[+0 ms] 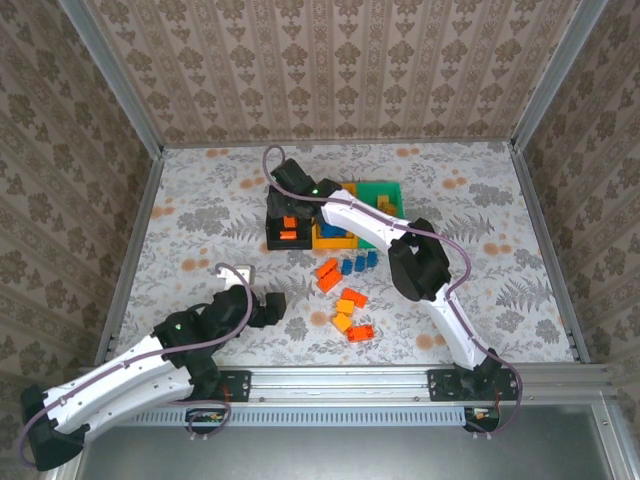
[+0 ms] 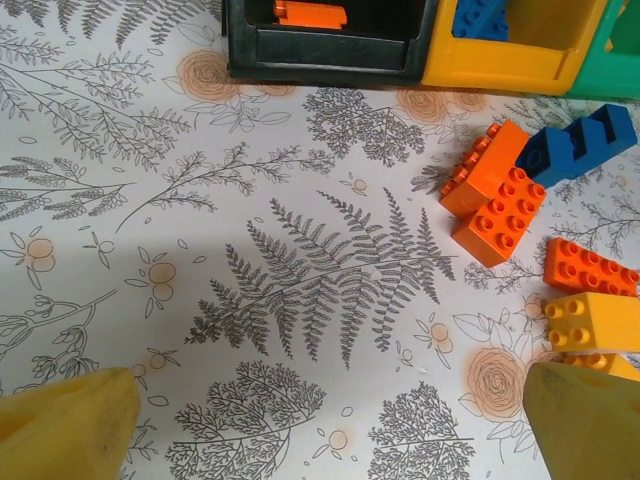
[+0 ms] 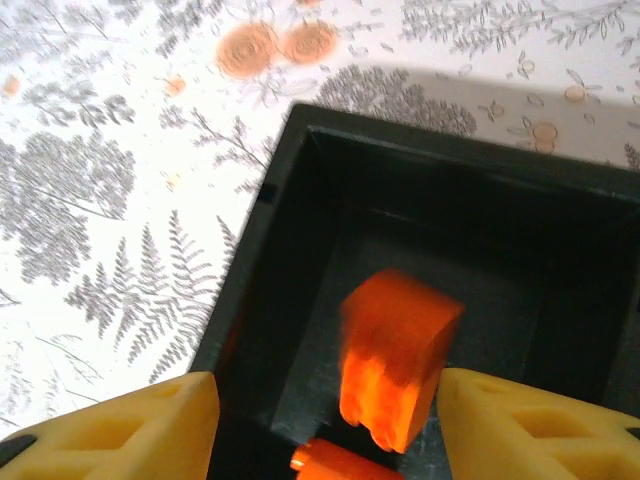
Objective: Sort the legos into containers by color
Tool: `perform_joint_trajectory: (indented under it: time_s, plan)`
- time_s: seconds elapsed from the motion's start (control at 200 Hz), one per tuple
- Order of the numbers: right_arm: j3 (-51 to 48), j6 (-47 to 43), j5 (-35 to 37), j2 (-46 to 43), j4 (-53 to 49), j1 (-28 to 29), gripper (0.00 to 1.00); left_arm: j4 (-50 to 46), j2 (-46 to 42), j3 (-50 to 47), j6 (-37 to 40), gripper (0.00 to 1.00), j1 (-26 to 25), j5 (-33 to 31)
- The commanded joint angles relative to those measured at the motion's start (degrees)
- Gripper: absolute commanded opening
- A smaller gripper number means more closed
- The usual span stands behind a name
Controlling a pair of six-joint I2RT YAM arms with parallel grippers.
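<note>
Three bins, black [image 1: 285, 243], yellow [image 1: 335, 244], green [image 1: 380, 190], on the counter [image 2: 300, 250]. Overhead, an arm [image 1: 360, 222] masks the black one; the right wrist view finds one blurred orange brick [image 3: 395, 350] inside, between the right hand's [image 3: 325, 430] parted fingers [image 3: 110, 435]. Left hand [image 2: 330, 420] wide.

Damask-papered walls [image 1: 340, 70], floral-printed table [image 1: 500, 300], aluminium frame [image 1: 340, 378]

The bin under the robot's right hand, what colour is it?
The bin is black; the right wrist view shows it best.
</note>
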Motion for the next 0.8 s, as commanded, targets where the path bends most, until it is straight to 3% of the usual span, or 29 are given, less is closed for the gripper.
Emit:
perform_joint_trajectory:
  time_s: [0.0, 0.185, 0.495, 0.66, 0.795]
  plan:
    - [-0.9, 0.0, 0.5, -6.1, 0.3, 0.4, 0.64, 1.8, 0.7, 1.4, 2.2, 1.00, 0.4, 2.1]
    - [-21.8, 2.4, 1.5, -22.0, 8.1, 0.4, 0.69, 7.3, 8.1, 3.3, 5.1, 1.00, 0.4, 6.0]
    - [-55.6, 5.5, 2.4, -45.4, 13.0, -1.5, 0.71, 20.5, 34.8, 12.3, 12.0, 0.97, -1.4, 14.4]
    - [-67.2, 7.1, 2.9, -56.6, 13.5, -4.0, 0.72, 20.2, 47.3, 20.5, 17.1, 0.90, -1.9, 16.1]
    - [-73.3, 7.9, 3.7, -64.4, 13.0, -6.2, 0.73, 20.5, 52.0, 24.3, 17.2, 0.88, -3.5, 19.4]
